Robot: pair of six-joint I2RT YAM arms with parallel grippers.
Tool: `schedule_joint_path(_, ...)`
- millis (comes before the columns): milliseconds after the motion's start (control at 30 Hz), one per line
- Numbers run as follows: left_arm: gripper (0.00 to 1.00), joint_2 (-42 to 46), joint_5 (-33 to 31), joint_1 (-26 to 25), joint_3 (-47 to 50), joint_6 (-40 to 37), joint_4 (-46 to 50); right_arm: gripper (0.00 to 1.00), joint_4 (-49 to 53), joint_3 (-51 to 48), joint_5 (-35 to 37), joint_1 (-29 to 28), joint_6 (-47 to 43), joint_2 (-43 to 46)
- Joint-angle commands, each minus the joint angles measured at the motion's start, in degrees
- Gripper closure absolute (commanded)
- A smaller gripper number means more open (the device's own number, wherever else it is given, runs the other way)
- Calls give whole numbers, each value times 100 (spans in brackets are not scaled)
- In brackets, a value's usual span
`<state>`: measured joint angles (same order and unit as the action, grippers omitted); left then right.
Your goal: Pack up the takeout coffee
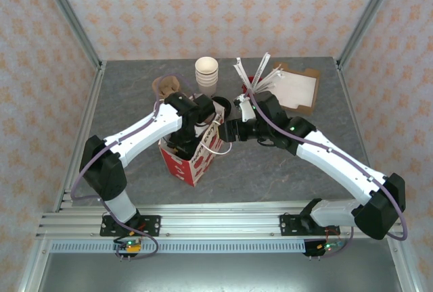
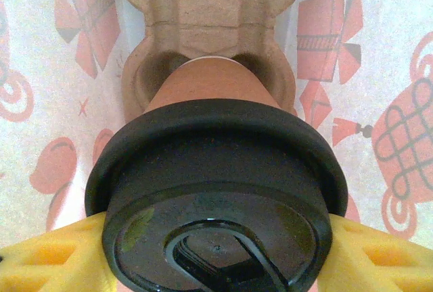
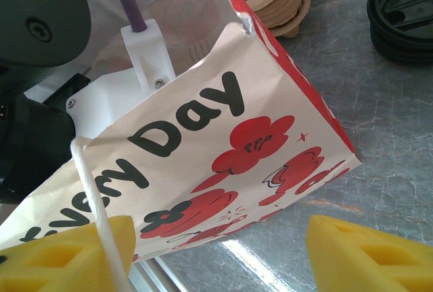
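Takeout coffee inside the bag, not yet released.

The takeout coffee (image 2: pixel 216 170), a tan cup under a black lid, is seen inside the red-and-white bag (image 1: pixel 196 163), its base at a pocket of the moulded paper carrier (image 2: pixel 216 8) that lies in the bag; whether it is fully seated cannot be told. The left hand (image 2: pixel 216 258) is clamped on it, with a yellow finger pressed to each side of the lid. The right hand (image 3: pixel 216 251) is held just beside the bag's printed side, fingers apart and nothing gripped between them, and the bag's white cord handle (image 3: pixel 91 190) lies across one finger. The packing is judged nearly done: the cup is left to be released and the left hand drawn out of the bag, which stands on the worktop (image 1: pixel 270 170).
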<state>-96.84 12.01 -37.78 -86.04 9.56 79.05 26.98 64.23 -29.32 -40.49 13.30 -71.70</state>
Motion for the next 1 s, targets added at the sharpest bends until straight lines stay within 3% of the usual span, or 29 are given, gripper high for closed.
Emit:
schedule_joint_path(0, 62, -61, -296, 18, 208, 29, 121, 32, -2, 151, 93, -38, -49, -25)
schedule_joint_path(967, 62, -507, -256, 51, 46, -130, -69, 32, 18, 118, 127, -38, -47, -17)
